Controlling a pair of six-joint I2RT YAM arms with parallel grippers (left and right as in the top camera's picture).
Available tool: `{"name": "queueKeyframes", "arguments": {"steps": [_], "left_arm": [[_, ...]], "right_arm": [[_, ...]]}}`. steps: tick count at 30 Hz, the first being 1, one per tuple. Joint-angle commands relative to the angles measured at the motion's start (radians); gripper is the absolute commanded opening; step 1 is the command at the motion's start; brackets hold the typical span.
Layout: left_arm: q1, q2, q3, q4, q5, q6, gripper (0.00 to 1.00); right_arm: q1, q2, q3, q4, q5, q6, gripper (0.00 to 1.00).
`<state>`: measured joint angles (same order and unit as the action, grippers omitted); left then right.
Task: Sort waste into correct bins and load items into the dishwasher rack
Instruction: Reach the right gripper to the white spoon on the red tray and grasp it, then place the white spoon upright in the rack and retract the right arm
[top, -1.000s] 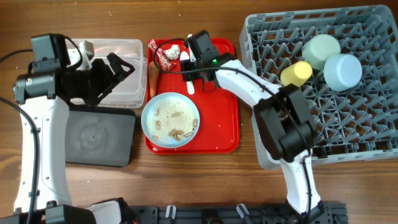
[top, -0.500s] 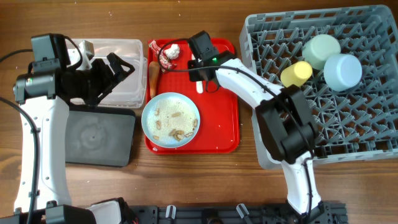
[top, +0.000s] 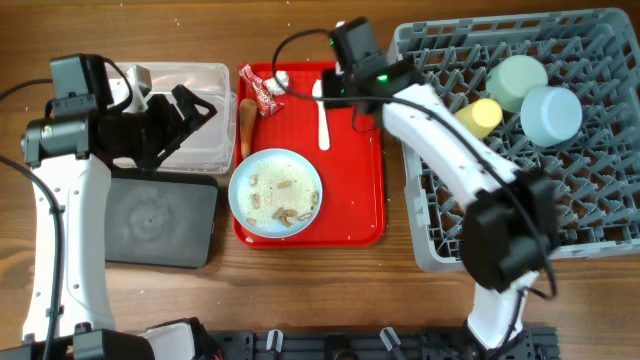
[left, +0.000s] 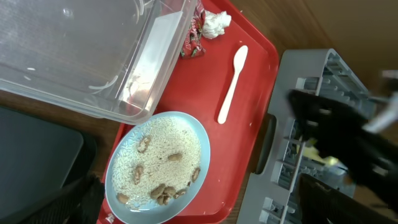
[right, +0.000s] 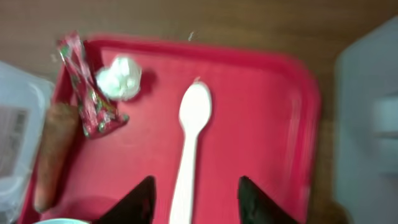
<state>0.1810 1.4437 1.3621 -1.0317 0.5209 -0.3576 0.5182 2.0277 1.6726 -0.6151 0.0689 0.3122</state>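
We count one white plastic spoon (top: 322, 120), lying free on the red serving tray (top: 355, 200). With it are one pale blue plate (top: 275, 192) scattered with beige crumbs (left: 163, 193), one red-and-white wrapper (right: 87, 93), one white tissue wad (right: 119, 78) just beside the wrapper, and one carrot piece (right: 53, 152) at the tray's left edge. The grey dishwasher rack (top: 560, 210) holds three things: a mint-green bowl (top: 517, 80), a light blue bowl (top: 551, 115) and a yellow cup (top: 477, 117). There are two bins, a clear tub (top: 210, 80) and, next to it, a black tray (top: 160, 220).

The right gripper (right: 196, 202) hovers over the spoon with its fingers spread on either side of the handle, holding nothing. The left gripper (top: 188, 130) hangs over the clear tub, spread wide and empty.
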Motion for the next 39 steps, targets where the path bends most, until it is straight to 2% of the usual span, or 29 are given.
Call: {"name": "queueKeyframes", "arguments": {"steps": [1, 5, 12, 13, 14, 18, 22, 31, 33, 35, 37, 39], "left_arm": [[0.004, -0.003, 0.0, 0.002, 0.001, 0.002, 1.0], [0.004, -0.003, 0.0, 0.002, 0.001, 0.002, 1.0], [0.004, -0.003, 0.0, 0.002, 0.001, 0.002, 1.0], [0.004, -0.003, 0.0, 0.002, 0.001, 0.002, 1.0], [0.004, -0.003, 0.0, 0.002, 0.001, 0.002, 1.0], [0.004, -0.003, 0.0, 0.002, 0.001, 0.002, 1.0], [0.004, -0.003, 0.0, 0.002, 0.001, 0.002, 1.0], [0.004, -0.003, 0.0, 0.002, 0.001, 0.002, 1.0], [0.004, -0.003, 0.0, 0.002, 0.001, 0.002, 1.0], [0.004, -0.003, 0.0, 0.002, 0.001, 0.002, 1.0], [0.004, -0.003, 0.0, 0.002, 0.001, 0.002, 1.0], [0.004, -0.003, 0.0, 0.002, 0.001, 0.002, 1.0]], "right_arm": [[0.046, 0.173, -0.001, 0.043, 0.023, 0.002, 0.54], [0.043, 0.226, -0.001, 0.105, 0.013, 0.058, 0.55], [0.038, 0.277, -0.001, 0.132, 0.013, 0.071, 0.49], [0.037, 0.29, -0.001, 0.138, 0.013, 0.085, 0.43], [0.037, 0.292, -0.001, 0.142, 0.012, 0.091, 0.33], [0.035, 0.293, -0.001, 0.138, 0.013, 0.108, 0.13], [0.023, 0.245, 0.0, 0.111, 0.008, 0.109, 0.05], [-0.002, -0.024, 0.0, -0.027, 0.163, 0.076, 0.04], [-0.072, -0.127, -0.001, -0.118, 0.254, 0.015, 0.04], [-0.135, -0.149, -0.001, -0.156, 0.252, -0.05, 0.04], [-0.196, -0.148, -0.001, -0.207, 0.237, -0.102, 0.04], [-0.263, -0.138, -0.012, -0.263, 0.143, -0.108, 0.04]]}}
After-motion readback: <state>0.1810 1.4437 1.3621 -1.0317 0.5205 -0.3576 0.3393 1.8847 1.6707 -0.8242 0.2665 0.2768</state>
